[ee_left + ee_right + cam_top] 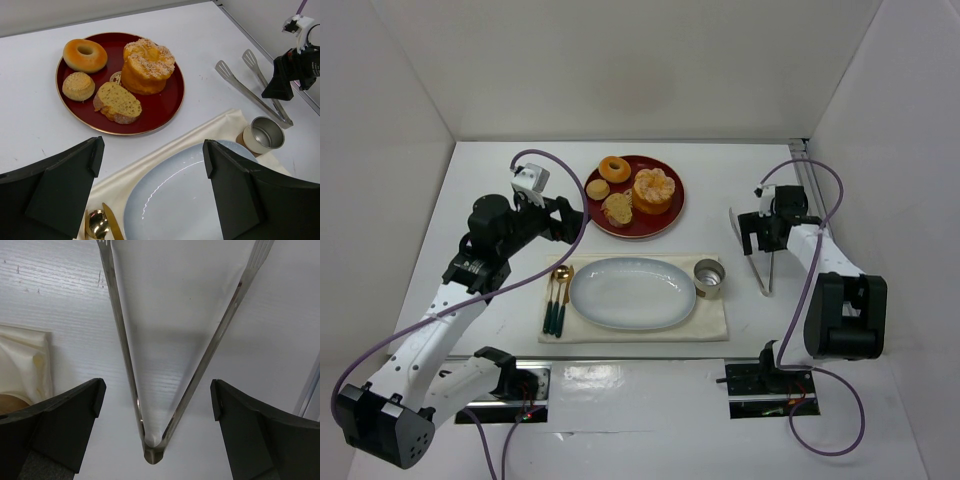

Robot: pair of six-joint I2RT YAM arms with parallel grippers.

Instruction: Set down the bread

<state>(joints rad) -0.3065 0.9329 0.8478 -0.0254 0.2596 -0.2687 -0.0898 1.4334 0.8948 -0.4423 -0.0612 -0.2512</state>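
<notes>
The bread (147, 67) sits on the red plate (165, 112) at the far side of the table (480, 170), not yet lifted. It is the biggest piece there: round, lobed like a flower, glazed orange-gold with a crumbly crust on top. Beside it lie a smooth ring donut (85, 55), a pale rough bun (78, 86) and a coarse-crumbed slice (117, 102).

Nearer to me, the oval blue-grey plate (633, 293) rests on a cream cloth (715, 320), and I take that as the bread's destination.

My left pincer (150, 155) hangs wide open high up beside the red plate, holding nothing. My right pincer (157, 387) is also spread wide, straddling the hinged end of the steel tongs (117, 330) that lie flat on the table. Its fingers sit clear of both thin, shiny arms, so nothing is gripped.

I judge this the tool pick-up — the bread's transfer hasn't begun. Next I'd close the right pincer on the tongs near the hinge, squarely, since polished metal may slip or twist. The glazed pastry looks soft — light pressure later.
</notes>
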